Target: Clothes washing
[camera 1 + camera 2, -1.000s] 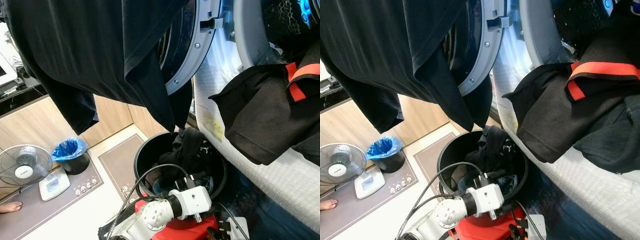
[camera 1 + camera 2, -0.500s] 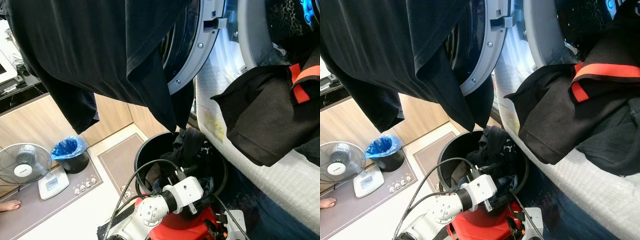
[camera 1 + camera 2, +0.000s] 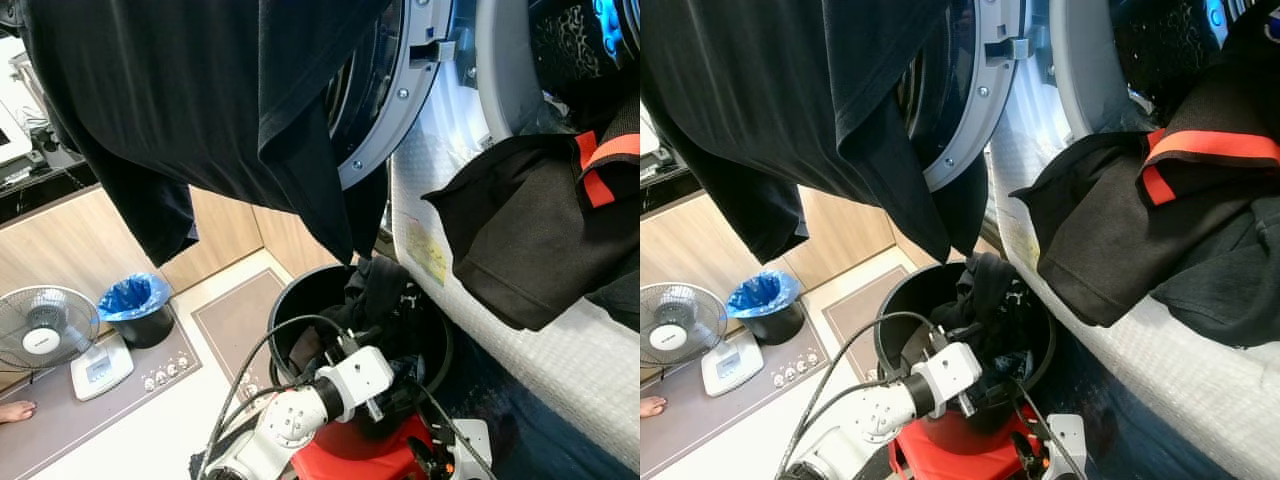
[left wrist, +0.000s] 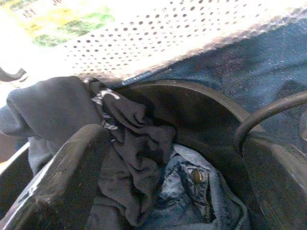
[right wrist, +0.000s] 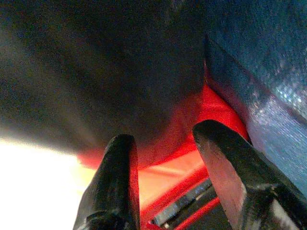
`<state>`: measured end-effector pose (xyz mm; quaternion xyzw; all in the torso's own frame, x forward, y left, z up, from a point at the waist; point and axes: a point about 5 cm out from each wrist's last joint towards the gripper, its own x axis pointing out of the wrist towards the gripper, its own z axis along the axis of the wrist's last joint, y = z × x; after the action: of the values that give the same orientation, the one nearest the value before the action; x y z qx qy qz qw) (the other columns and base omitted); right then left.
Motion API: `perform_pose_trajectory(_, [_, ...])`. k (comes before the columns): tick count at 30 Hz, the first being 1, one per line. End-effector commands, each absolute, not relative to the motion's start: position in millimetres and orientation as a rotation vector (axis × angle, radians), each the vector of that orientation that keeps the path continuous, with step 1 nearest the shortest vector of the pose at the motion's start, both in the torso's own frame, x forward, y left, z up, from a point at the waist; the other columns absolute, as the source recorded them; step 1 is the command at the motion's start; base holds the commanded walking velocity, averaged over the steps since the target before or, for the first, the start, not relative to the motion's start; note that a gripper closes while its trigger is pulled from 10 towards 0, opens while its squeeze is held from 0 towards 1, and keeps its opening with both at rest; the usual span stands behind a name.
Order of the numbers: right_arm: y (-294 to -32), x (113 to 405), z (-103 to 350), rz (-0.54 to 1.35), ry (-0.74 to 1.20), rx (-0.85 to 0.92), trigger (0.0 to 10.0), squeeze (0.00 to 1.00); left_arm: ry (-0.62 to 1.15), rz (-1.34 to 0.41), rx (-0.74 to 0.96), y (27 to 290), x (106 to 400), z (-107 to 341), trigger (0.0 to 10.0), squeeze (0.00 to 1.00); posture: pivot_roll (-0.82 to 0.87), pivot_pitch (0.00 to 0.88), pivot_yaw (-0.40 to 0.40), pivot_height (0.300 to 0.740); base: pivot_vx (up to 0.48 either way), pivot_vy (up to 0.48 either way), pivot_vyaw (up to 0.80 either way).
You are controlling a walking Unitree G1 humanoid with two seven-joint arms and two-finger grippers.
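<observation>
A: Listing the head views first. Item one: black bucket (image 3: 290,310), standing on the floor beside the washing machine (image 3: 440,170), holding a heap of dark clothes (image 3: 378,290). Item two: black garment (image 3: 200,100), hanging across the top and draping over the open machine door (image 3: 385,130). Item three: dark garment with an orange stripe (image 3: 530,220), spilling out of the drum opening. Item four: left hand (image 3: 400,392), reaching over the bucket's near rim on its white arm.

B: Sundries?

A: Fan (image 3: 38,335), scale (image 3: 100,367), small bin with a blue liner (image 3: 135,300), all standing close together on the floor.

B: Left wrist view?

A: Fingers (image 4: 62,172) standing apart, nothing between them, pointing down into the bucket. Contents: crumpled black cloth (image 4: 129,158) lying on top of denim jeans (image 4: 196,191), button showing.

B: Right wrist view?

A: Right hand (image 5: 165,158), fingers apart and gripping nothing, hanging low beside something red (image 5: 187,143) and a blue surface (image 5: 259,62).

B: Handling notes?

A: Judging the black cloth soft, light, limp; pinching a raised fold near the top is looking best. Denim is likely heavier, stiffer, and may be dragging along if tangled.
</observation>
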<state>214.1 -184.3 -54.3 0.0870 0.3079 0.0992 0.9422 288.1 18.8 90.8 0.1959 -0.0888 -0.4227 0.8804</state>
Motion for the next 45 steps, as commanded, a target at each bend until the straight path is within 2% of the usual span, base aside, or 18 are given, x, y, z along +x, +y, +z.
perform_pose_trajectory(1, [-211, 109, -101, 0.037, 0.978, 0.261, 10.0, 0.0, -0.442, -0.325, 0.251, 117, 342, 179, 10.0, 0.0, -0.04, 0.058, 0.116, 0.74, 0.0, 0.0, 0.0])
perform_pose_trajectory(8, [-209, 110, -100, 0.044, 0.948, 0.306, 10.0, 0.0, -0.451, -0.37, 0.26, 117, 341, 182, 10.0, 0.0, -0.04, 0.065, 0.116, 0.74, 0.0, 0.0, 0.0])
perform_pose_trajectory(16, [-202, 124, -95, 0.155, 0.902, 0.27, 10.0, 0.0, -0.392, -0.578, 0.249, 92, 327, 169, 10.0, 0.0, -0.03, 0.072, 0.11, 0.74, 0.0, 0.0, 0.0])
perform_pose_trajectory(19, [-195, 146, -87, 0.286, 0.848, 0.153, 10.0, 0.0, -0.36, -0.71, 0.235, 70, 317, 162, 10.0, 0.0, -0.03, 0.079, 0.107, 0.74, 0.0, 0.0, 0.0])
perform_pose_trajectory(25, [-191, 160, -81, 0.351, 0.814, 0.091, 10.0, 0.0, -0.341, -0.774, 0.217, 59, 312, 159, 10.0, 0.0, -0.03, 0.081, 0.106, 0.74, 0.0, 0.0, 0.0])
perform_pose_trajectory(28, [-180, 189, -67, 0.438, 0.745, -0.015, 10.0, 0.0, -0.293, -0.898, 0.23, 34, 302, 150, 10.0, 0.0, -0.03, 0.091, 0.104, 0.74, 0.0, 0.0, 0.0])
perform_pose_trajectory(30, [-174, 198, -64, 0.482, 0.747, -0.111, 10.0, 0.0, -0.268, -0.947, 0.231, 21, 298, 147, 10.0, 0.0, -0.04, 0.094, 0.103, 0.74, 0.0, 0.0, 0.0])
perform_pose_trajectory(37, [-172, 203, -64, 0.488, 0.8, -0.203, 10.0, 0.0, -0.261, -0.976, 0.245, 9, 293, 144, 10.0, 0.0, -0.04, 0.101, 0.104, 0.74, 0.0, 0.0, 0.0])
perform_pose_trajectory(45, [-167, 214, -57, 0.472, 0.778, -0.155, 10.0, 0.0, -0.238, -1.016, 0.221, 0, 286, 142, 10.0, 0.0, -0.05, 0.11, 0.105, 0.74, 0.0, 0.0, 0.0])
